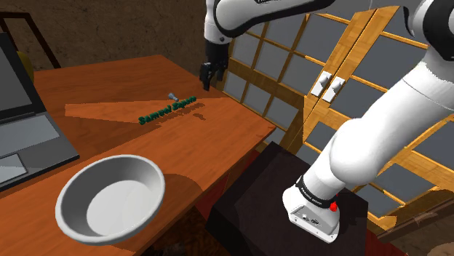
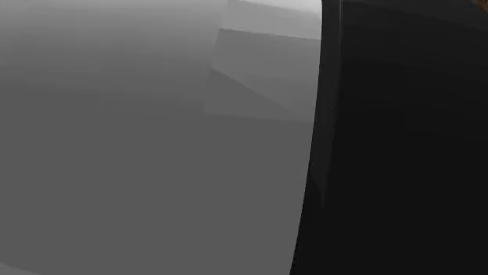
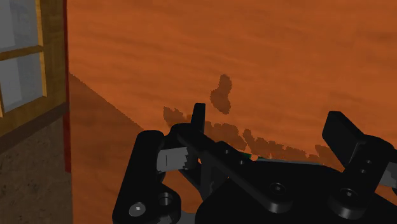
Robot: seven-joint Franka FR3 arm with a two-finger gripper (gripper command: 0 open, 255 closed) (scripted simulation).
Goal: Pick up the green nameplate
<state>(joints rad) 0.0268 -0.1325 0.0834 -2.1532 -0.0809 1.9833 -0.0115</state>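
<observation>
A grey bowl (image 1: 109, 196) sits at the wooden table's (image 1: 218, 138) near edge. Past it, mid-table, the green nameplate (image 1: 169, 110) stands upright, just beside a small grey piece (image 1: 172, 95). Farther still, the gripper (image 1: 209, 75) hangs above the table, its 2 fingers (image 3: 343, 130) spread and holding nothing.

The table (image 1: 109, 80) is orange-brown wood with a streaked grain and a dull finish. On the table, the bowl (image 1: 142, 178) is smooth grey with a soft sheen, the laptop (image 1: 29, 138) flat matt grey, and the nameplate (image 1: 167, 109) matt dark green. Beyond the table, the window frames (image 1: 342, 58) are yellowish grained wood. The arm (image 1: 378, 124) is glossy white and the gripper (image 1: 209, 76) matt black.
</observation>
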